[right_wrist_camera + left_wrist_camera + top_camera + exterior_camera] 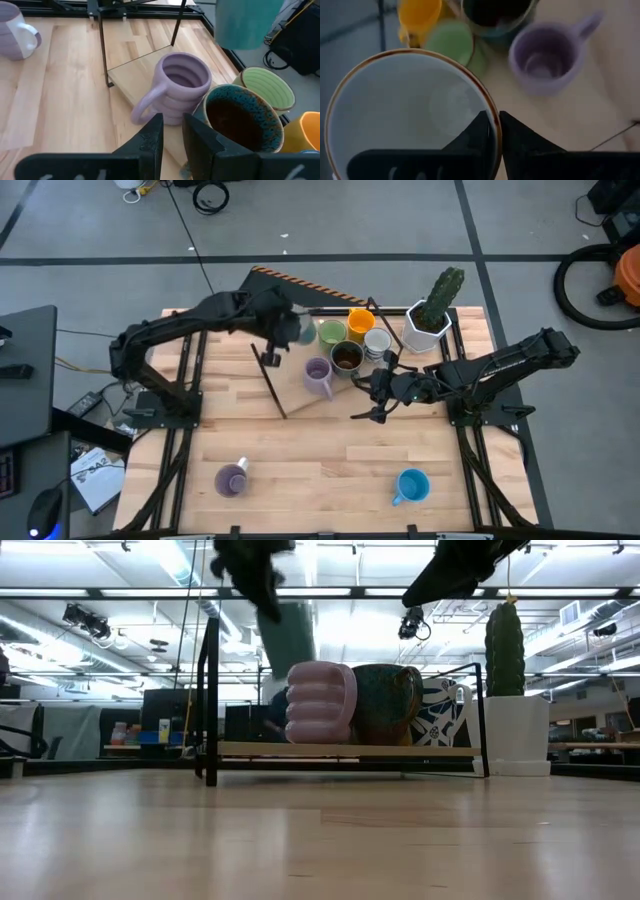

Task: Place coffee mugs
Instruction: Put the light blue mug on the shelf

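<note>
I carry the teal mug (410,115) in my left pincer (495,131), its two fingers pinching the brown-edged rim, one inside the wall and one outside, above the back left part of the wooden rack (300,395). Glazed ceramic is stiff, slick and chips readily, and a rim pinch lets the mug swing, so I judge it wants a slow, level descent; the handle would be the surer hold, but I cannot see it here.

Below and beside it the rack already holds a ribbed lilac mug (176,89), a dark brown mug (242,122), a green mug (264,87), an orange mug (361,321) and a white patterned mug (377,343), packed close and touching in places. That cluster and the thin black frame (270,360) crowd the free spot.

My right pincer (171,135) hovers nearly pressed together, gripping nothing, just beside the lilac and brown mugs. A cactus pot (428,326) stands at the back right corner. A second lilac mug (232,479) and a blue mug (412,485) wait near the table (320,470) front edge.
</note>
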Motion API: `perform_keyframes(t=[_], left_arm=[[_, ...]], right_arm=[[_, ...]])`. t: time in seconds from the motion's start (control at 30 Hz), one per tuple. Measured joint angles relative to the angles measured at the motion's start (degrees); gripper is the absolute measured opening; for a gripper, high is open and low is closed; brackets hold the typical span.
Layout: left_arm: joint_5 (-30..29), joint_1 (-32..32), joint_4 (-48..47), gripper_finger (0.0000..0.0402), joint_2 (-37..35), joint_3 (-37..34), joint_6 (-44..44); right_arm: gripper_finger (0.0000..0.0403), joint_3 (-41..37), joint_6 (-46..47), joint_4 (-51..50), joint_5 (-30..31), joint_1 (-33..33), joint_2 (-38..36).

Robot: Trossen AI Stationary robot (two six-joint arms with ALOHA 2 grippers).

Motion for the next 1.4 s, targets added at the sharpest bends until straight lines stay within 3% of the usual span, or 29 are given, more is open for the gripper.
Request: perform_keyframes(t=[0.23,0.53,1.07,1.4], left_arm=[[4.0,5.5,1.3,0.0042,1.0,-4.7,1.3],[10.2,4.2,3.4,0.0038,1.0,-8.2,-0.4],[9.7,3.2,11.0,0.0038,1.1,-15.6,-2.0],[9.5,3.2,15.0,0.0041,1.7,-15.9,-2.2]], right_arm=[[0.0077,0.0,0.4,0.5,0.0,0.0,0.0],[0.0077,0.0,-0.9,2.1,0.0,0.0,0.0],[0.0077,0.0,-1.0,2.6,0.0,0.0,0.0],[0.0077,0.0,-1.1,2.7,0.0,0.0,0.0]])
